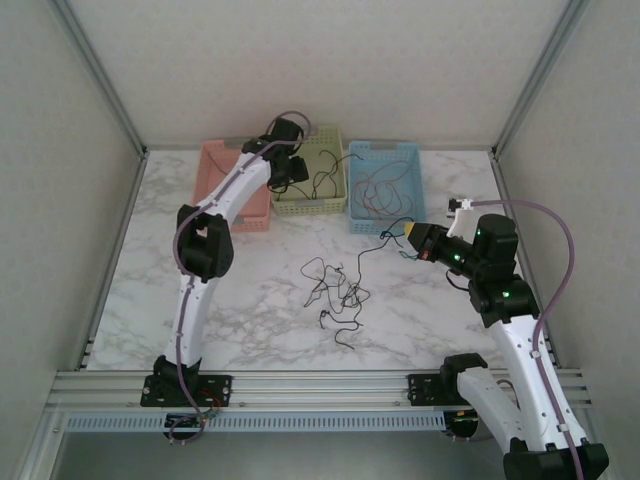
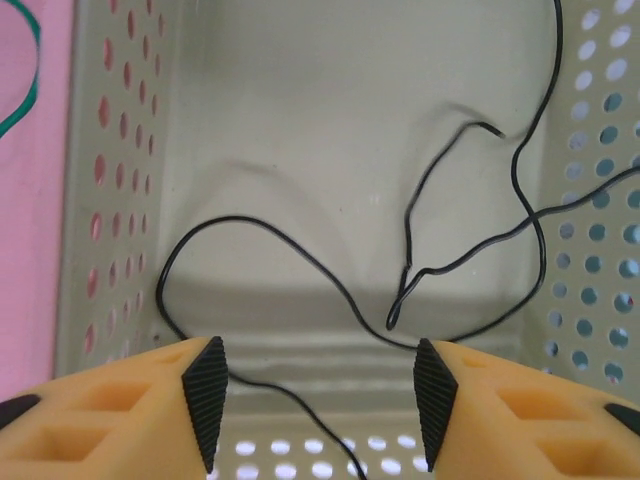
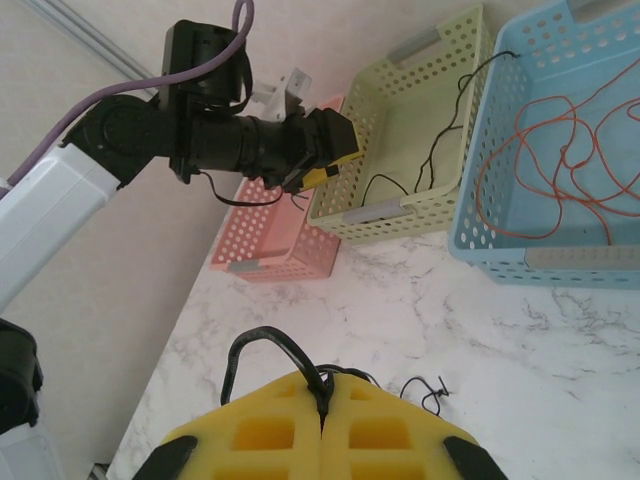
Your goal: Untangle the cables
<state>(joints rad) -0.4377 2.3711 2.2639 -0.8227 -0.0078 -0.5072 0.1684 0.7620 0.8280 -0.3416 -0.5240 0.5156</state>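
One grey-veined marble table (image 1: 240,320), with two white arms bolted at its near edge: left arm (image 1: 215,230) stretched far forward, right arm (image 1: 510,300) bent high over the marble.

Three perforated baskets in a row at the far edge, ahead of both grippers: pink basket (image 1: 222,158), green basket (image 1: 322,207), blue basket (image 1: 385,150).

Left gripper (image 2: 318,400) hanging inside the green basket, pointing down at its floor. Orange fingers apart, ribbed black pads (image 2: 207,400) facing each other, clamped on nothing.

Right gripper (image 3: 322,425) out over the table, just short of the blue basket. Yellow fingers pressed together, pinching a dark cable (image 3: 262,338) arching up out of the seam and over to its left.

Behind and to the left of the right gripper, a loose tangle of cables (image 1: 340,290) lying on the marble, between the two arms and well apart from the left gripper.

Ahead and to the left of the right gripper, a red-orange cable (image 3: 566,150) spread in wide loops inside the blue basket.

Just beyond the left gripper's fingertips, a black cable (image 2: 250,221) lying slack on the green basket's floor, looping across from one pad to the other and off toward the right wall.

Past the basket wall to that gripper's left, a short curve of green cable (image 2: 22,105) against pink.
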